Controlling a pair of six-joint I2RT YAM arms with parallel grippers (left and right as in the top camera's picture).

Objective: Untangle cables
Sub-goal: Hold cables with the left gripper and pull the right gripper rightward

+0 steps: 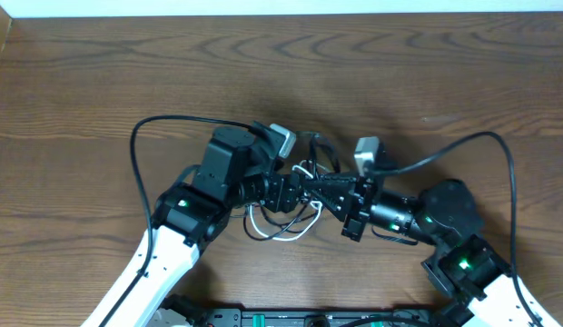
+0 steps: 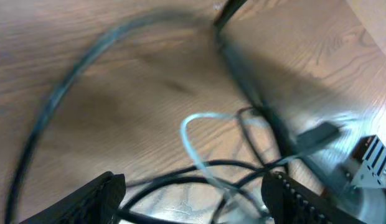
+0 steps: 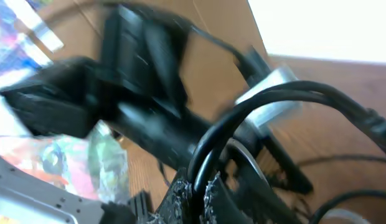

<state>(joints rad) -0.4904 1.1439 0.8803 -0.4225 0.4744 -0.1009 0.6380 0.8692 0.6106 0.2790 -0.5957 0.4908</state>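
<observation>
The desk (image 1: 381, 82) is dark brown wood with wavy lines in it. A white strip of wall (image 1: 281, 7) runs along its far edge. The cables (image 1: 283, 222) hang in a small tangle above the wood, right under the left fingers (image 2: 96, 200). Those fingers are spread wide apart. A loop of white cable (image 2: 192, 134) and some black ones hang between them. Just beside the left fingers, the right fingers (image 3: 221, 198) are pinched tight on a black cable (image 3: 208, 146) that bends up in a loop. That view is blurry.
</observation>
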